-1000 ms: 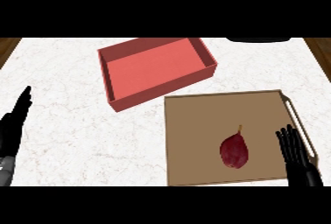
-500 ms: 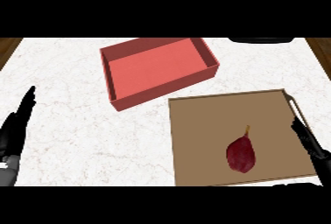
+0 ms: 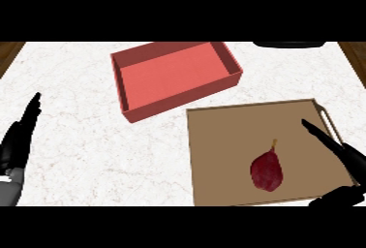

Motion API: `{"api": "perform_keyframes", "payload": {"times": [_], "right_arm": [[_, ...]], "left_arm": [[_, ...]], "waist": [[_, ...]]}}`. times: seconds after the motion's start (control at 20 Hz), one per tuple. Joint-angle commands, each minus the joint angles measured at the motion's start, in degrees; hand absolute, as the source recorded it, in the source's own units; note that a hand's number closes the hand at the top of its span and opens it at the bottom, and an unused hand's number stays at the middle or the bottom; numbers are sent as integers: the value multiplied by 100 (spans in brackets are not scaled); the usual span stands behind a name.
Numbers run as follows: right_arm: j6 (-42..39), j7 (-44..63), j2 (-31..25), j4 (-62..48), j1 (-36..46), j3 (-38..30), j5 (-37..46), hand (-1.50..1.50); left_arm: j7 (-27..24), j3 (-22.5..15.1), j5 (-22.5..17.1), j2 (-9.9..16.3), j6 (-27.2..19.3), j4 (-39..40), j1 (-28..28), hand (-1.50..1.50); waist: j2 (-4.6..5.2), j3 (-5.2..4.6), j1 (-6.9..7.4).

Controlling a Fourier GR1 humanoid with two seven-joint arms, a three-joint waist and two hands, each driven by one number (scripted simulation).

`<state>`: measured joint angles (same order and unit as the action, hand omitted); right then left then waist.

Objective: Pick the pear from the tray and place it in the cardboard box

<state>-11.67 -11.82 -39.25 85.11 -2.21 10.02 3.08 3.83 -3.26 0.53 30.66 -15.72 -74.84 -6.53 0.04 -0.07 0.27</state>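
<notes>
Nearest the lower edge of the head view, the black right hand (image 3: 342,154) reaches in over the right side of the flat tan rectangular tray (image 3: 221,145), its fingers straight and close together, pointing up and to the left, with the thumb set apart below; it holds nothing and lies just to the right of the fruit without touching it. At the left edge the black left hand (image 3: 19,138) rests with straight fingers pointing up, well apart from everything else, over the white marbled counter (image 3: 79,87).

One dark red pear (image 3: 267,170) lies on the tray's lower middle part. Its long axis runs nearly up and down in the view, tilted slightly: the thin orange-brown stem points away from the robot and a little to the right, the rounded broad end towards the robot.

The tray has a pale handle (image 3: 330,125) along its right edge. Beyond it, just past the tray's far left corner, sits one open salmon-red cardboard box (image 3: 172,77), turned at an angle. A dark object (image 3: 289,44) shows partly at the far edge. No writing or labels can be read anywhere.
</notes>
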Motion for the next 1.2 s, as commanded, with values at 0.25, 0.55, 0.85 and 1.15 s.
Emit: {"api": "perform_keyframes", "payload": {"times": [0.25, 0.55, 0.85, 1.15], "right_arm": [[-569, 923, 351, -104, 514, 215, 702, -150], [-819, 908, 888, -198, 653, -52, 1138, -150], [-875, 1460, 1471, 400, 462, 9, 1404, -150], [-1235, 1386, 1587, 1022, 239, -194, 1234, -150]], "left_arm": [[-310, 259, 283, -306, 71, 56, 266, 0], [-374, 545, 513, -604, 327, 217, 153, 0], [-59, 823, 601, -479, 688, -375, 380, 0], [146, 780, 949, -761, 550, -224, 114, 0]], "waist": [[-6, 6, -23], [-6, 7, -33], [-10, 7, -23], [-10, 7, -41]]}}
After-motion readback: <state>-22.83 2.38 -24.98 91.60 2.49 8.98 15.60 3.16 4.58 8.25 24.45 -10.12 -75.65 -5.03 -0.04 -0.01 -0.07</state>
